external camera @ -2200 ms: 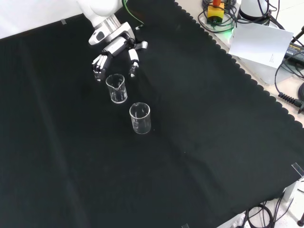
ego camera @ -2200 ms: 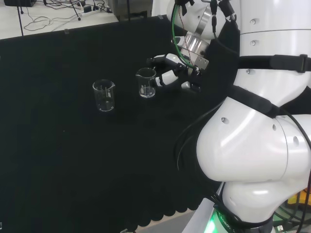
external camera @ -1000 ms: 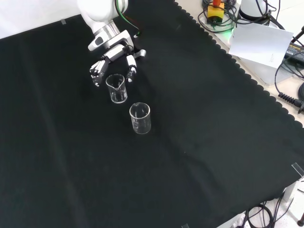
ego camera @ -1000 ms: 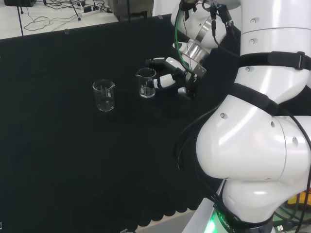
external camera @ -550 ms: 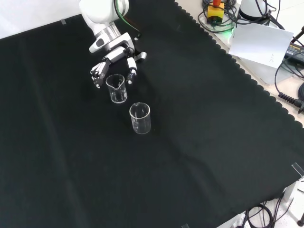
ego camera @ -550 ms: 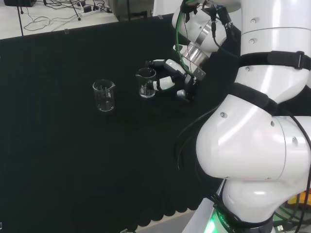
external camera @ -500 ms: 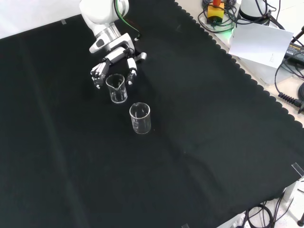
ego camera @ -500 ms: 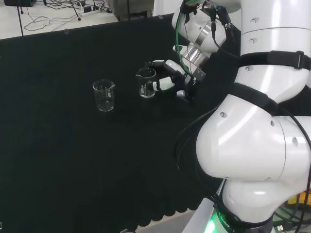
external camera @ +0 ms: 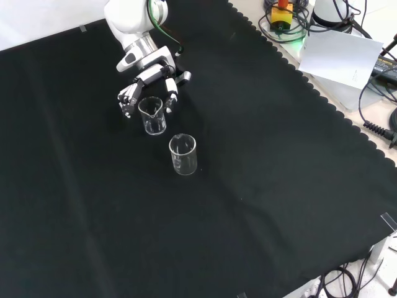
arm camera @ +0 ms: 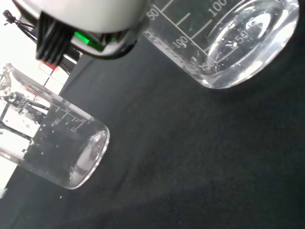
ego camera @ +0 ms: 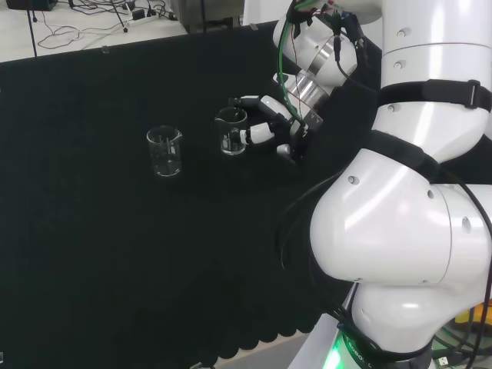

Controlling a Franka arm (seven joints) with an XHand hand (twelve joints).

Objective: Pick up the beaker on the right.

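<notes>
Two clear glass beakers stand on the black cloth. In the head view the right beaker (ego camera: 231,131) stands just left of the hand (ego camera: 261,132), and the left beaker (ego camera: 164,152) stands farther left. In the front view the hand (external camera: 151,74) comes down from the top over the upper beaker (external camera: 152,116). Its fingers (external camera: 126,100) and thumb (external camera: 169,94) are spread on either side of that beaker's rim; I cannot tell whether they touch it. The hand is open. The other beaker (external camera: 183,154) stands below. Up close in the wrist view, the near beaker (arm camera: 228,43) is large, and the far beaker (arm camera: 52,143) stands beyond it.
The arm's big white links (ego camera: 407,192) take up the right of the head view. In the front view the cloth's scalloped edge (external camera: 310,93) runs along the right, with a white sheet (external camera: 341,56) and cables (external camera: 378,124) beyond it.
The hand has moved closer to the right beaker, so its fingers and thumb now flank the rim. Both beakers have stayed in place.
</notes>
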